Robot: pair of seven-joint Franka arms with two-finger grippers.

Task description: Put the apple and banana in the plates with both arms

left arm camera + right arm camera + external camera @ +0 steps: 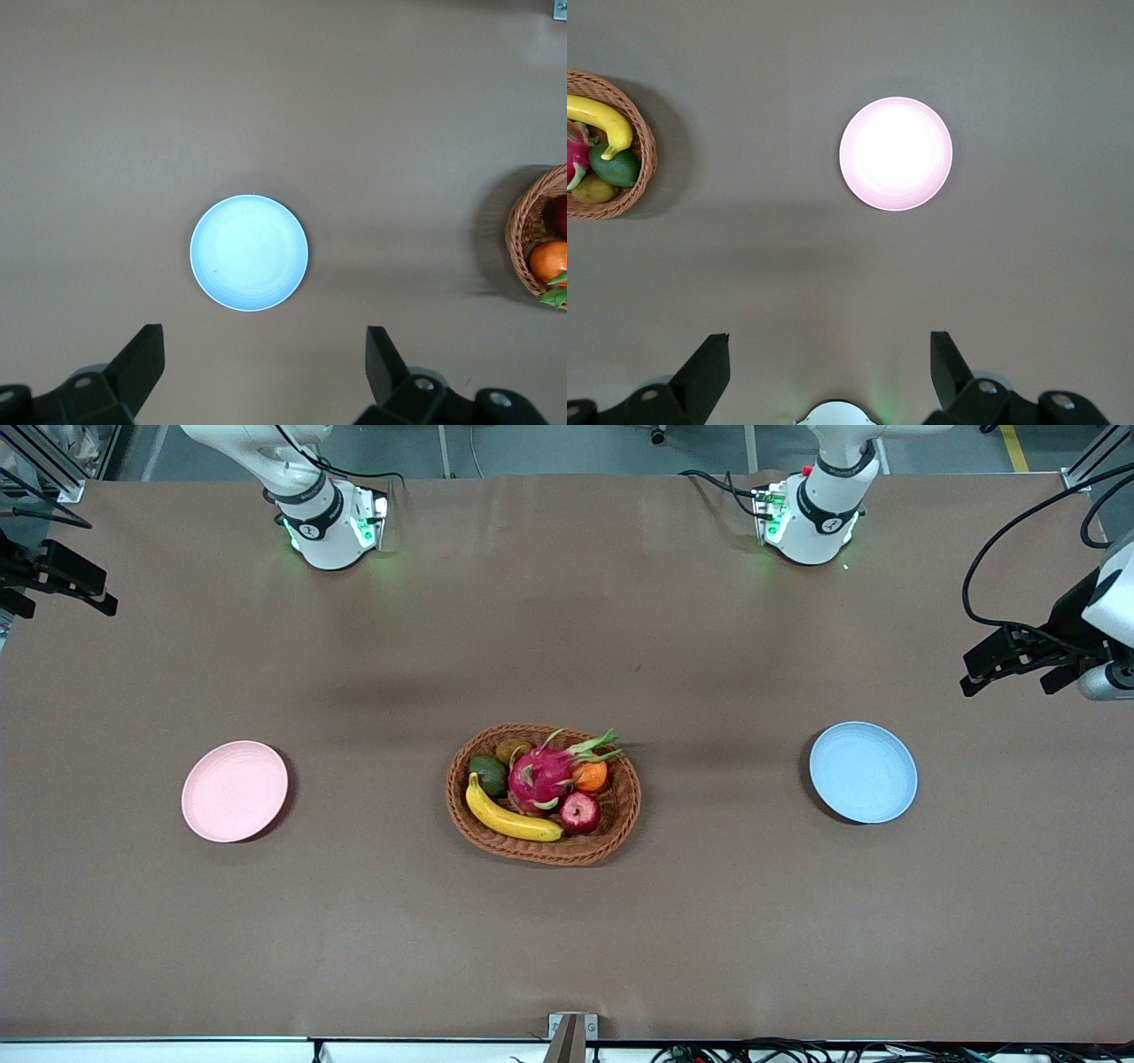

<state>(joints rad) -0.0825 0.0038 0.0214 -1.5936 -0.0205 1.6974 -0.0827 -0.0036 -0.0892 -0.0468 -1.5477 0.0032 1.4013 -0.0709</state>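
1. The right arm's black two-finger right gripper [830, 347] hung high over the edge of the brown table [567, 948] at the right arm's end. Its fingers were spread wide and gripped nothing.
2. The round pale pink plate [234, 790] lay bare toward that same end, well apart from everything else.
3. In the middle sat the brown woven oval basket [542, 856], and nothing had been lifted out of it. The long yellow banana [511, 815] lay along its rim nearest the front camera. The small dark-red apple [579, 811] sat beside the banana's tip, touching the magenta dragon fruit [542, 777], with the orange fruit [591, 777] just above it in that view.
4. The round pale blue plate [863, 771] lay bare toward the left arm's end.
5. The left gripper [266, 343] hung high over the table's edge at that end, fingers wide apart and empty-handed.
6. By my reckoning the job had not started: both fruits needed picking and placing.
7. Open tabletop ran between basket and plates, so room looked ample. The snug fruit around the apple seemed the only tight spot.
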